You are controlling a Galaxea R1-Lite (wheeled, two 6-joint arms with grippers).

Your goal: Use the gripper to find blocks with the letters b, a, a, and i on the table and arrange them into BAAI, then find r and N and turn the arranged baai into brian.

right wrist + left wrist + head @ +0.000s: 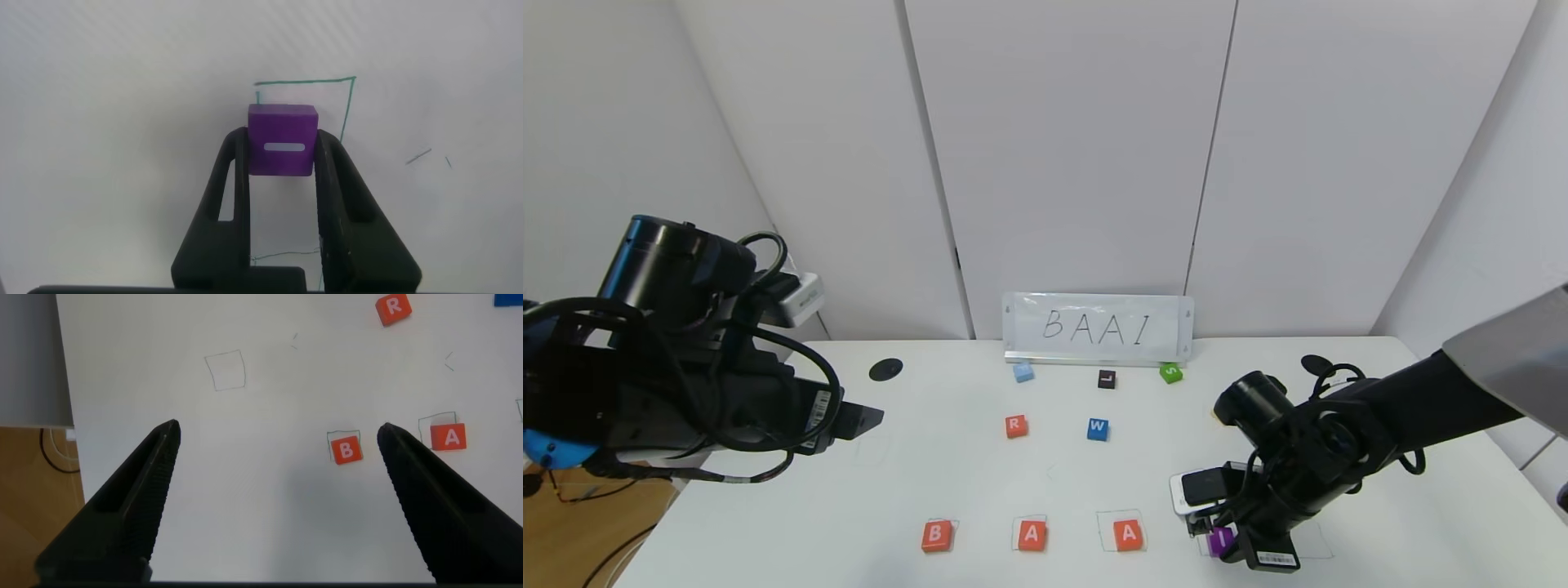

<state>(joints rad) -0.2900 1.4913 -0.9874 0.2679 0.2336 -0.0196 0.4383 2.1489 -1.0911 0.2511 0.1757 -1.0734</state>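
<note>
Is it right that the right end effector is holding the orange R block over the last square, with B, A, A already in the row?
No: the right end effector holds the purple I block, as the right wrist view shows. The rest stands; R lies on the table.

Four orange-red letter blocks (1032,535), one purple block (1219,541), five other cubes (1098,429), two black discs (885,369), one sign (1098,327)

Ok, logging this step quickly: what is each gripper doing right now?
Left gripper: open, holding nothing, above the table.
Right gripper: shut on the purple I block, over its outlined square.
</note>
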